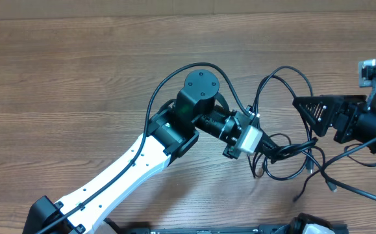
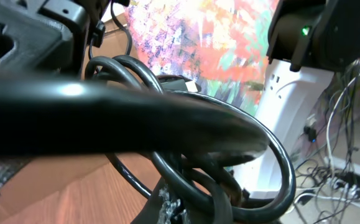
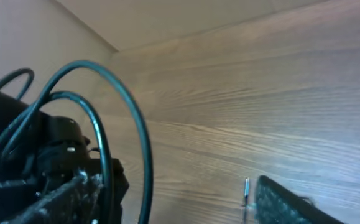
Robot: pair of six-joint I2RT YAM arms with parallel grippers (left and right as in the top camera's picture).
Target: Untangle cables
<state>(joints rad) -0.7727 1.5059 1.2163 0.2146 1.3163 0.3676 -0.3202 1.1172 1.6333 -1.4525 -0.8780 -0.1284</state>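
- Left gripper (image 1: pixel 275 148): pressed together, pinching the cables (image 1: pixel 296 148), which hang tangled above the table's (image 1: pixel 77 65) 3 o'clock.
- Right gripper (image 1: pixel 308 114): at their 1 o'clock; spread.
- Step: holding the bundle. The next move probably calls for a second grasp, then a pull apart.

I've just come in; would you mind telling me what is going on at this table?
Two robot arms are working on a tangle of thin black cables above the wooden table. The left gripper is closed on the bundle, with loops arching around it. The right gripper is open just beside the tangle and holds nothing. The cables are not yet separated.
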